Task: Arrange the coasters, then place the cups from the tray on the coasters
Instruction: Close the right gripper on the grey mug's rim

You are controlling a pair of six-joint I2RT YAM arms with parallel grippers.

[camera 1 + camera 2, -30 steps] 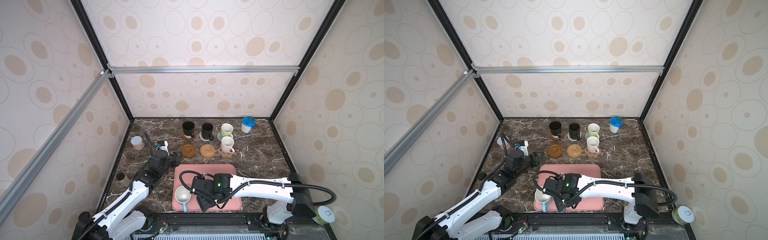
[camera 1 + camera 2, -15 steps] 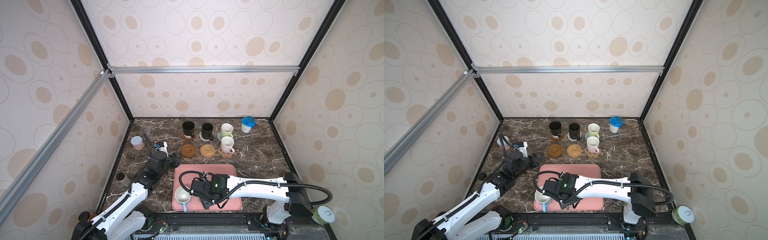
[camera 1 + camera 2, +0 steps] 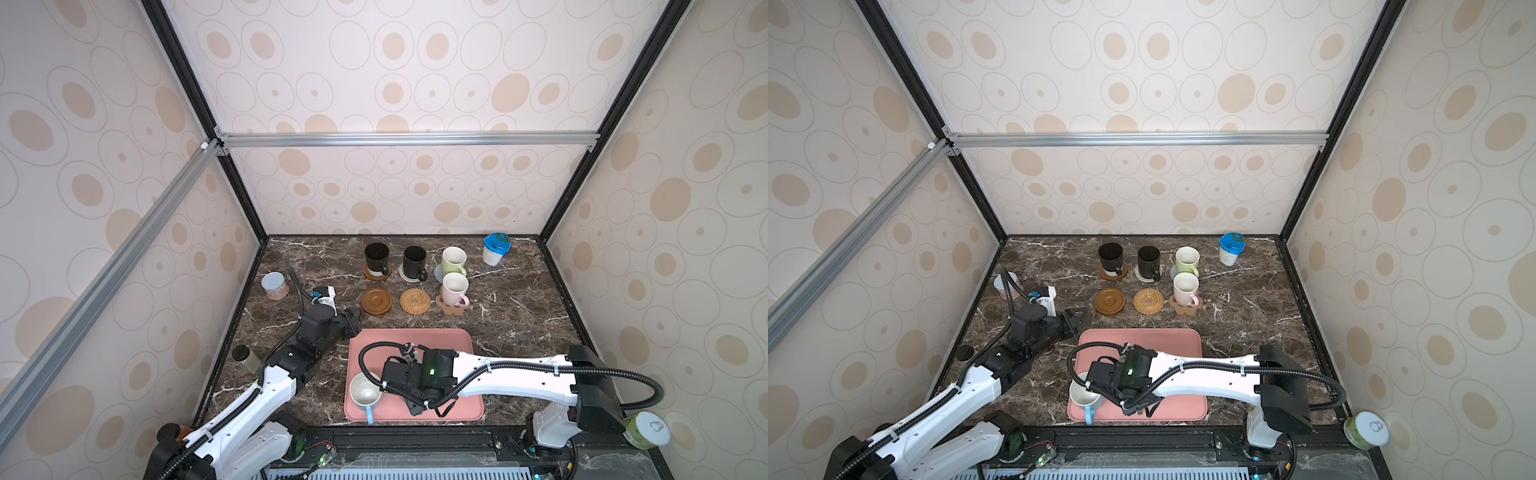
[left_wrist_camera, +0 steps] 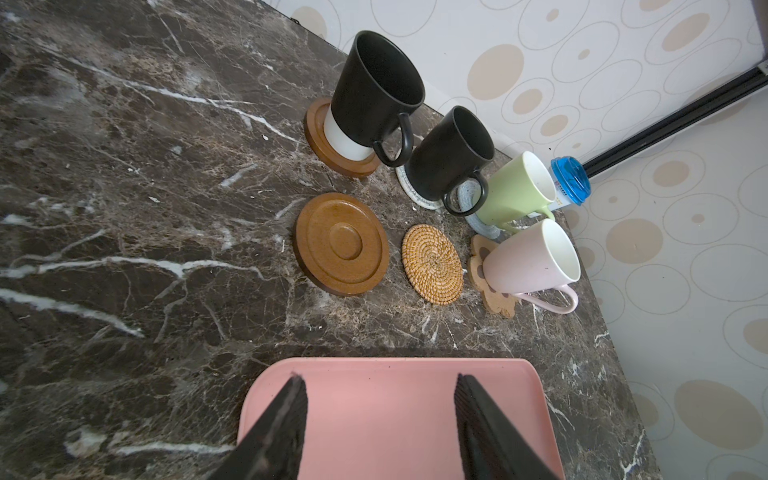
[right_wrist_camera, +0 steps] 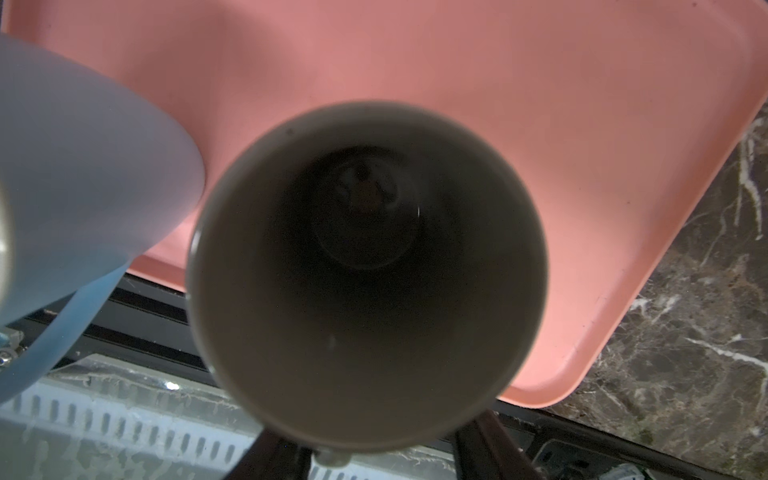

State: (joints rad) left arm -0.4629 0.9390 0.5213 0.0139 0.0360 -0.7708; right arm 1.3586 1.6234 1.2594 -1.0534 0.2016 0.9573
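Right gripper (image 5: pixel 386 436) brackets dark grey mug (image 5: pixel 365 270) at handle on tray (image 5: pixel 415 62), for lift; can't tell if clamped. Left gripper (image 4: pixel 379 376) spread empty, standing clear.

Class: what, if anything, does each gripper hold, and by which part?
Left gripper: nothing, jaws open. Right gripper flanks the handle of the dark grey mug; grip cannot be confirmed.

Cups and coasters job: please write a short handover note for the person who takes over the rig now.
Left gripper: open, empty, above the far corner of the tray.
Right gripper: at the handle of the dark grey mug, on the tray; grip unclear.
Done: left black mug, right black mug, green mug, pink mug each stand on a coaster.
To do: dark grey mug and light blue mug, both on the tray, go to the free brown disc and rattan coaster.
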